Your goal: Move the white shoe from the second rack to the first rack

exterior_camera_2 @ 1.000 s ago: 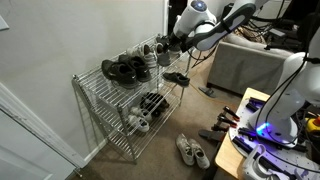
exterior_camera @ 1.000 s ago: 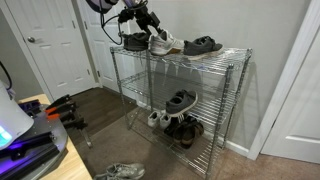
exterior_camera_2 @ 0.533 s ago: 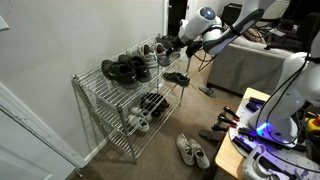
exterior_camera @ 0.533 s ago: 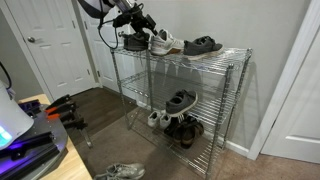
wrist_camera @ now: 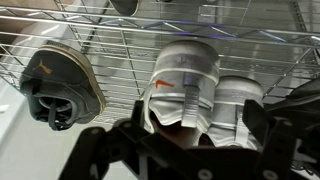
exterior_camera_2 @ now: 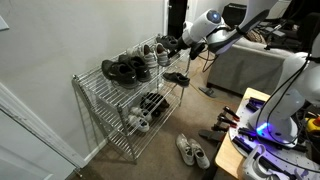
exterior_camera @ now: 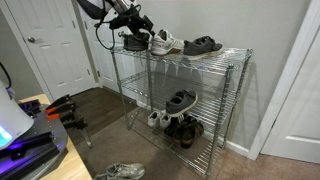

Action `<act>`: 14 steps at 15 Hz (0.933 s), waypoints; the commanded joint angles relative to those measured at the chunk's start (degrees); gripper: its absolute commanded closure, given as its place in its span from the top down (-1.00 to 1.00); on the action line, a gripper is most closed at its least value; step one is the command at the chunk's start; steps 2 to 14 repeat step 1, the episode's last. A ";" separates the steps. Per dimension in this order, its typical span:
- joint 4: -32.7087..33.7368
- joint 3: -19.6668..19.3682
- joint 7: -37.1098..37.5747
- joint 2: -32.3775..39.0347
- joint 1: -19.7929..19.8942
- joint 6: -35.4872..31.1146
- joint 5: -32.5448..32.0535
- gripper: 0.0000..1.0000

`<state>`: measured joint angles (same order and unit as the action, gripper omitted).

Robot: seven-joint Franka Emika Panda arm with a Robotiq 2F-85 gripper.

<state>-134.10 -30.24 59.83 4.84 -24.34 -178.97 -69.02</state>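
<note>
The white shoe [exterior_camera: 165,42] lies on the first rack [exterior_camera: 226,53], the top tier, between black shoes. It also shows in an exterior view [exterior_camera_2: 150,56] and, heel-on beside a second white shoe, in the wrist view [wrist_camera: 185,82]. My gripper [exterior_camera: 137,21] is open and empty. It hovers over the top tier, with its fingers at the shoe's heel, as both the exterior view [exterior_camera_2: 190,42] and the wrist view [wrist_camera: 175,140] show. The second rack [exterior_camera: 207,108] holds a dark shoe with a white lining.
Black shoes [exterior_camera: 134,42] flank the white shoe on the top tier. Small white shoes [exterior_camera: 159,118] and dark shoes sit on the lowest tier. A pair of sneakers [exterior_camera_2: 190,152] lies on the carpet. A door [exterior_camera: 45,45] stands near the shelf's end.
My gripper has shifted slightly beside the shoes on the top tier, still close to the shelf's end. The white shoe has stayed in place on the top tier.
</note>
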 commanded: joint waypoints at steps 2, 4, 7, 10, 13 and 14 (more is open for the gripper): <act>0.00 0.00 0.00 0.00 0.00 -0.01 -0.02 1.00; 0.00 0.00 0.00 0.00 0.00 -0.01 -0.02 1.00; 0.00 0.00 0.00 0.00 0.00 -0.01 -0.02 1.00; 0.00 0.00 0.00 0.00 0.00 -0.01 -0.02 1.00; 0.00 0.00 0.00 0.00 0.00 -0.01 -0.02 1.00; 0.00 0.00 0.00 0.00 0.00 -0.01 -0.02 1.00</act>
